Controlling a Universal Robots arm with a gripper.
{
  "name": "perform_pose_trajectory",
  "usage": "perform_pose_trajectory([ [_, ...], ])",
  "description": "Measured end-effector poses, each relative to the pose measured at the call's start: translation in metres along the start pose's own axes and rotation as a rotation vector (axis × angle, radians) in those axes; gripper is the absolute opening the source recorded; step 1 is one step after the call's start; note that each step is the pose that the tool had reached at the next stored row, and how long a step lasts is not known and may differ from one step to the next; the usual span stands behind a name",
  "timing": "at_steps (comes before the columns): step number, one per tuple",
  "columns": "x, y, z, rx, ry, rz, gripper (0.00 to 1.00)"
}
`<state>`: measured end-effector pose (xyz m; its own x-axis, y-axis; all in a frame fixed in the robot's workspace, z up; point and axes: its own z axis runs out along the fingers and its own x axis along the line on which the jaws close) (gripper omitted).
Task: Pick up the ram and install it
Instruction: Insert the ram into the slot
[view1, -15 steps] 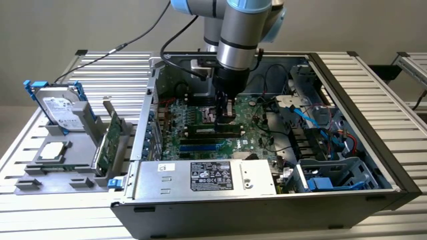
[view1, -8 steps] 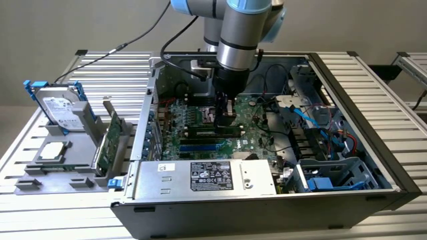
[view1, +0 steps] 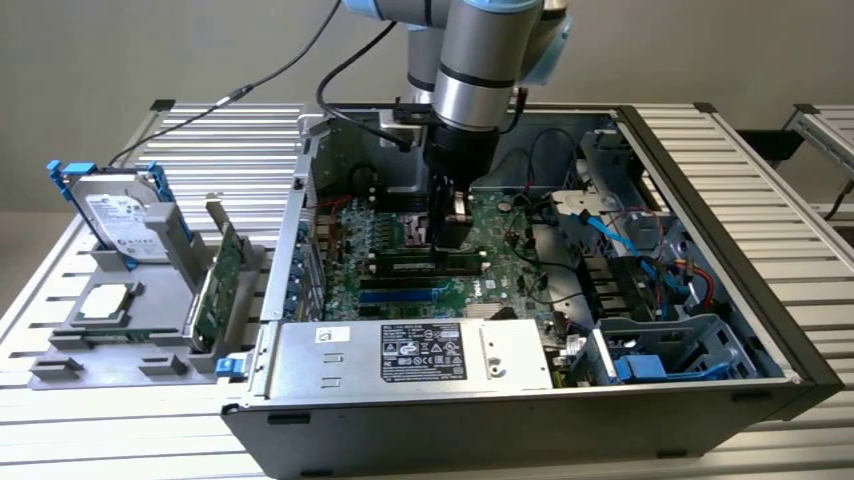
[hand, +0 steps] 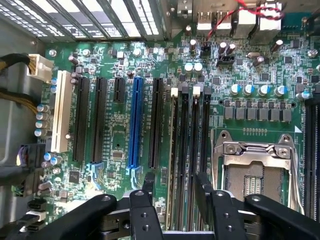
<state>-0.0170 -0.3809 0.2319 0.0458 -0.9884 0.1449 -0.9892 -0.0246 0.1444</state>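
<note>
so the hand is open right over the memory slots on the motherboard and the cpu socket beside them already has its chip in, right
Not quite. The hand is open over the memory slots on the motherboard, but the cpu socket beside them is empty: the wrist view shows its bare contact bed inside the metal frame.

Robotics lab bench, aluminium-slat table (view1: 747, 160), opened computer case (view1: 534, 430), parts fixture (view1: 120, 345)
</note>
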Motion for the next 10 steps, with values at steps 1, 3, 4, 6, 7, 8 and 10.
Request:
perform_pose_trajectory([
  [1,0.0006,0.0009,-0.0037,-0.0001,0.0003,0.000,0.45],
  [3,0.0014,0.0026,-0.0099,-0.0001,0.0001,0.000,0.45],
  [4,0.0017,0.0033,-0.0113,-0.0001,0.0000,0.000,0.45],
  [6,0.0018,0.0035,-0.0117,0.0000,-0.0001,0.000,0.44],
  [7,0.0018,0.0035,-0.0117,0.0000,-0.0001,0.000,0.37],
  [8,0.0018,0.0035,-0.0117,0.0000,-0.0001,0.000,0.31],
  [10,0.0018,0.0035,-0.0117,0.0000,-0.0001,0.000,0.25],
])
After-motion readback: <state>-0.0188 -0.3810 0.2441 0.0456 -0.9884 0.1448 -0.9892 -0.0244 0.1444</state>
